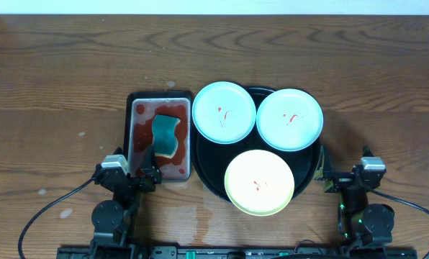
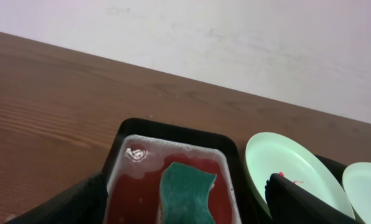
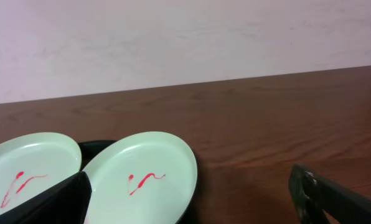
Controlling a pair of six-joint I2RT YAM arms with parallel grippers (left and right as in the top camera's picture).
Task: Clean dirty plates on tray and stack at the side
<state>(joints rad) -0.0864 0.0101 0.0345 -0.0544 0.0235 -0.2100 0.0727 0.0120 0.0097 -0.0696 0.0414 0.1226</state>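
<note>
A glossy black round tray sits toward the near edge of the wood-grain desk. It carries all three plates, each round, shallow and marked with thin red smears. The left mint plate and right mint plate lie side by side over the tray's far rim, and the yellow plate overhangs its near rim. Just to the left, a small rectangular tray holds a film of red sauce and a wavy teal sponge. The left gripper and right gripper hang by the near edge — jaws spread wide, holding nothing.
</note>
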